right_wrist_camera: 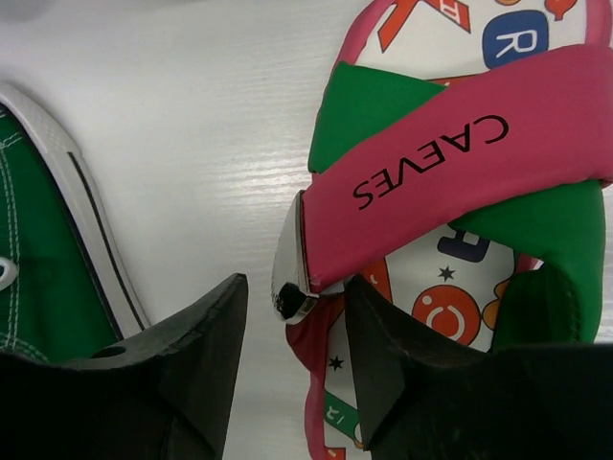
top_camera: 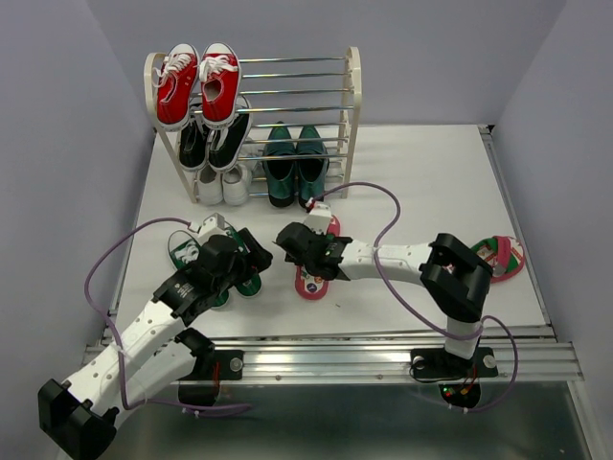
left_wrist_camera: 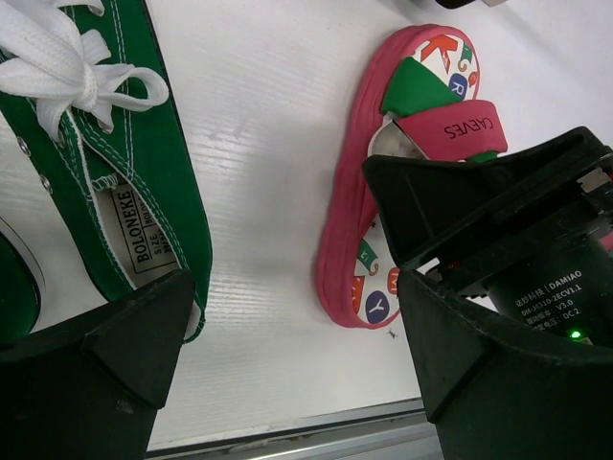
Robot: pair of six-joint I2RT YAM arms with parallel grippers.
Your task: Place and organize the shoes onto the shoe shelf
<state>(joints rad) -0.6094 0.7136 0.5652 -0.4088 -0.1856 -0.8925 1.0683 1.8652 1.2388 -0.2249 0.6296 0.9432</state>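
Observation:
The shoe shelf [top_camera: 352, 88] stands at the back. The dark green loafers [top_camera: 295, 165] sit on its bottom tier at the right. Two green canvas sneakers [top_camera: 182, 251] lie on the table at the left, partly under my left arm. My left gripper [top_camera: 261, 257] is open and empty over bare table [left_wrist_camera: 297, 383], between a green sneaker [left_wrist_camera: 144, 163] and a flip-flop [left_wrist_camera: 350, 201]. My right gripper [top_camera: 287, 240] is open [right_wrist_camera: 297, 364]. Its jaws straddle the side rim of that flip-flop [right_wrist_camera: 460, 163] [top_camera: 308, 284] by the red strap. A second flip-flop [top_camera: 503, 255] lies at the far right.
Red sneakers [top_camera: 196, 81] sit on the shelf's top tier, black sneakers [top_camera: 215, 142] below them and white shoes [top_camera: 222, 182] at the bottom left. The two grippers are close together. A green sneaker's toe [right_wrist_camera: 43, 259] lies left of my right gripper. The table's metal front rail [top_camera: 383, 353] runs near.

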